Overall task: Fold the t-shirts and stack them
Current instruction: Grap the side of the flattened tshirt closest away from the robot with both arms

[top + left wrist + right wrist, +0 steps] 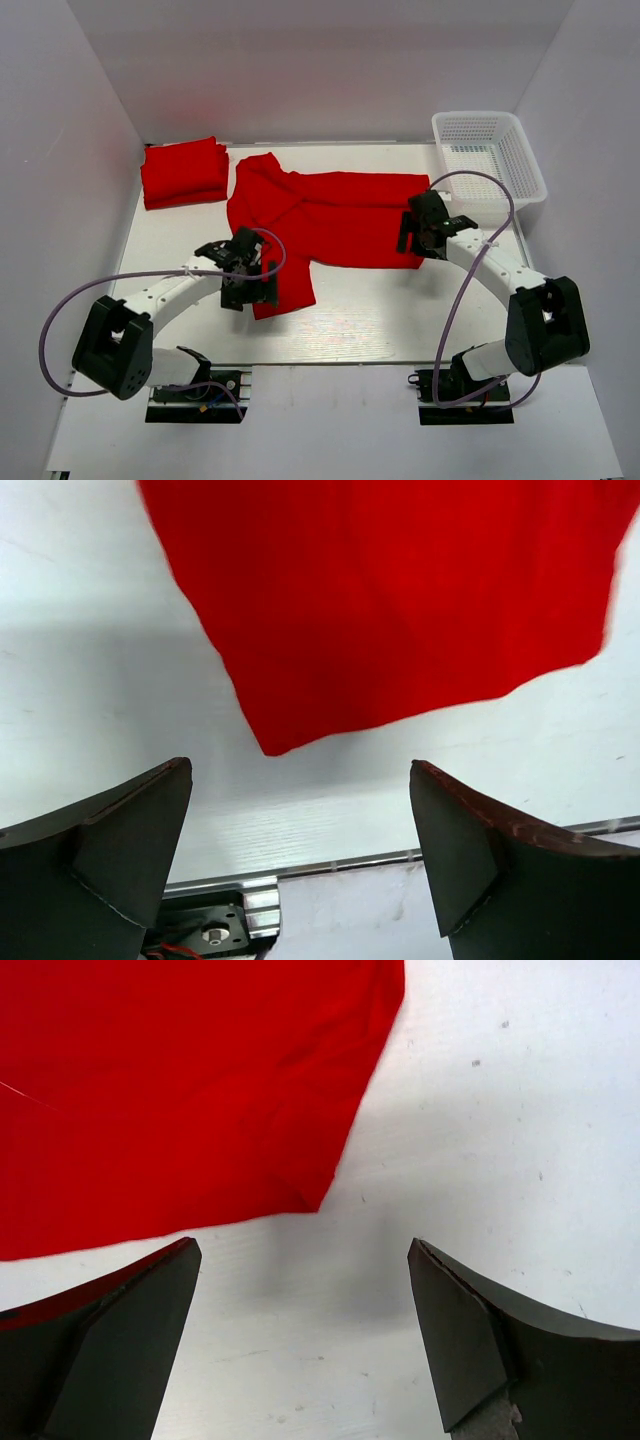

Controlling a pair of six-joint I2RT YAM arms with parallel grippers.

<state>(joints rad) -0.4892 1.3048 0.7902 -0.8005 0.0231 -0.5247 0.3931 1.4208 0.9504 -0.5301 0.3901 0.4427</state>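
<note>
A red t-shirt (320, 215) lies spread on the white table, part folded, its lower corner pointing toward the near edge. A folded red shirt (184, 172) sits at the back left. My left gripper (248, 290) is open and empty, just above the table by the shirt's near corner (275, 745). My right gripper (412, 240) is open and empty, over the shirt's right corner (318, 1200). In both wrist views the red cloth lies ahead of the fingers, not between them.
A white mesh basket (490, 160) stands at the back right. The table's near edge with a metal rail (330, 865) shows just behind the left gripper. White walls enclose the table on three sides.
</note>
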